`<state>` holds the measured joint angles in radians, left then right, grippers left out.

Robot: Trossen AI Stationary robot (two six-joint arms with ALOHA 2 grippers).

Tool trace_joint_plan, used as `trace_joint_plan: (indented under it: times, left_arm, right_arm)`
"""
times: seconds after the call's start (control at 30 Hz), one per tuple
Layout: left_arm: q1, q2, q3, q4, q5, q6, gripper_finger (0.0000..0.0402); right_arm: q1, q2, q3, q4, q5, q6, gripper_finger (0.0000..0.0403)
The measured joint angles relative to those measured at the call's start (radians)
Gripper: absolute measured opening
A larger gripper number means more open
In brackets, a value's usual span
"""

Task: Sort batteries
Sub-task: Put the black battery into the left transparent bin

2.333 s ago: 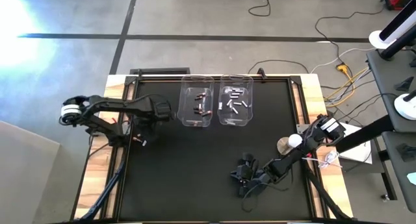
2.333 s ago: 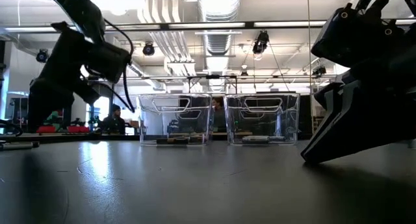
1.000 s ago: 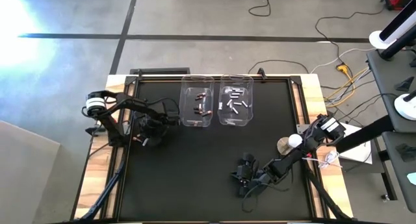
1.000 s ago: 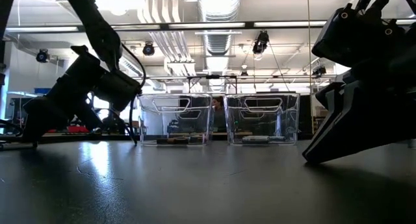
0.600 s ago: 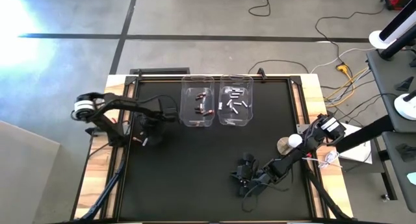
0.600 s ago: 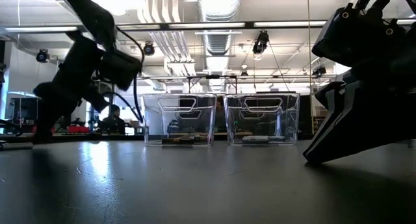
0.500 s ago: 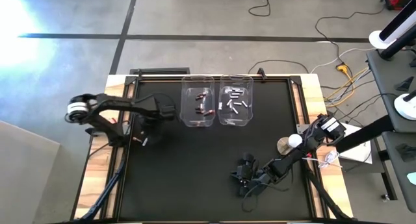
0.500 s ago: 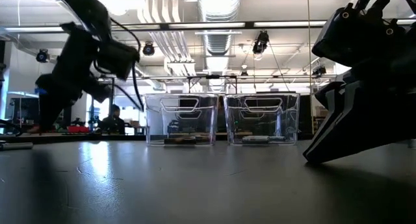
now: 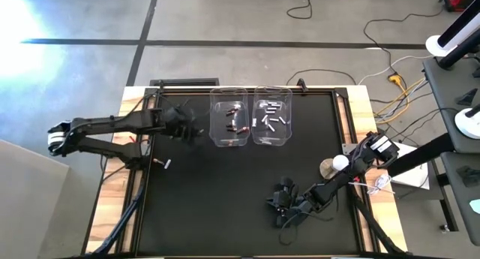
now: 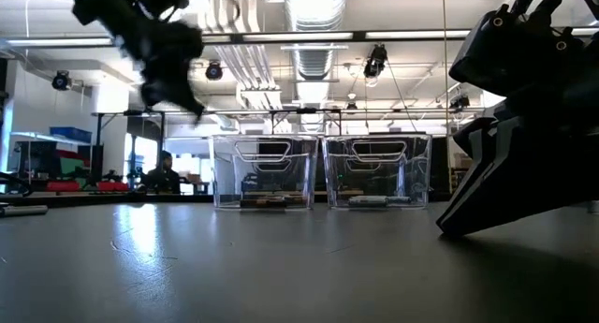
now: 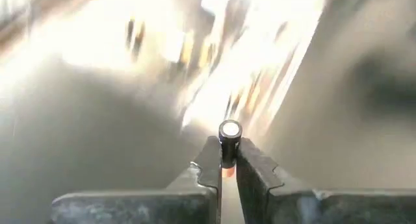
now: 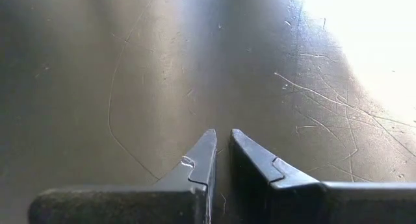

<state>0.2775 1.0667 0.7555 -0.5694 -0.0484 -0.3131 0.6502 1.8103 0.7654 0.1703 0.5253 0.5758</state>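
My left gripper (image 9: 193, 131) is raised over the black mat's far left, just left of the two clear bins, shut on one dark battery (image 11: 229, 145). The left bin (image 9: 229, 124) holds dark batteries with red marks. The right bin (image 9: 271, 122) holds silvery ones. One loose battery (image 9: 163, 164) lies on the mat near its left edge. My right gripper (image 9: 279, 206) waits low at the mat's near middle, shut on nothing (image 12: 221, 146). My left gripper pinches the battery's barrel (image 11: 228, 156) between its two fingers. The silvery end cap (image 11: 229, 129) sticks out just past the fingertips, so the battery lies along the fingers. The fingers slant down toward the bins. The battery is lifted clear of the mat.
A round tan disc (image 9: 328, 167) and a white ball (image 9: 341, 163) with red wire sit by the mat's right edge, next to my right arm. Wooden rails (image 9: 112, 206) frame the mat. Open mat (image 9: 225, 191) lies between the bins and my right gripper.
My left gripper has risen from the mat at the left and tipped from steeply down toward level, swinging toward the left bin with the battery in it. The left bin has slid slightly toward the right bin.
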Motion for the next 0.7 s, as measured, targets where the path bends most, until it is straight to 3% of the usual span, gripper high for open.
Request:
trace_joint_plan:
  times: [0.17, 0.37, 0.53, 0.7]
  left_arm:
    - [0.001, 0.027, 0.002, 0.383, -0.018, 0.058, 0.0009]
    - [0.016, 0.182, 0.017, 0.598, -0.018, 0.06, 0.0009]
    - [0.041, 0.379, 0.134, 0.61, -0.007, 0.047, 0.001]
    - [0.074, 0.548, 0.368, 0.364, 0.013, 0.108, 0.001]
  right_arm:
    - [0.0, 0.0, 0.0, 0.001, 0.0, 0.0, 0.0038]
    - [0.0, 0.0, 0.0, 0.003, -0.001, -0.003, 0.0038]
    - [0.0, 0.001, 0.0, 0.003, -0.001, -0.009, 0.0038]
    - [0.0, 0.001, 0.0, 0.003, -0.001, -0.001, 0.0038]
